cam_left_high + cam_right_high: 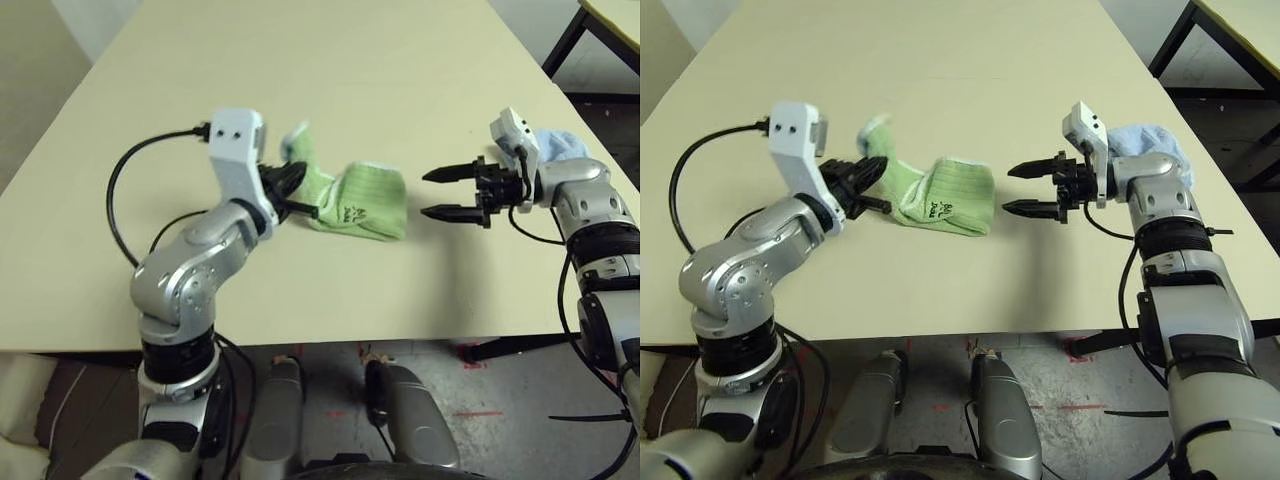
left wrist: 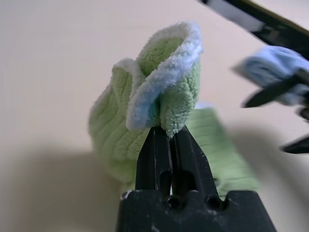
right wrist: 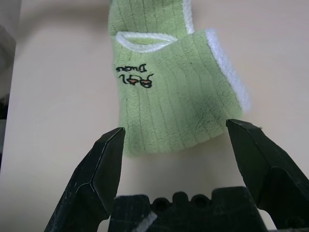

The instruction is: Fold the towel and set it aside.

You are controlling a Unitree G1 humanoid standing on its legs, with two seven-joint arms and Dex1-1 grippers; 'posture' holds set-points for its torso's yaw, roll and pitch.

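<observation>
My left gripper (image 2: 165,133) is clamped on the towel (image 1: 362,203), one end apparently raised off the table (image 1: 330,60). My right gripper (image 1: 438,193) stands apart beside it.

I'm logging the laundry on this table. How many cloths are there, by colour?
Light green towel, one end pinched in the left pincer: 1
Light blue bunched cloth, behind the right arm: 1
Total: 2
</observation>
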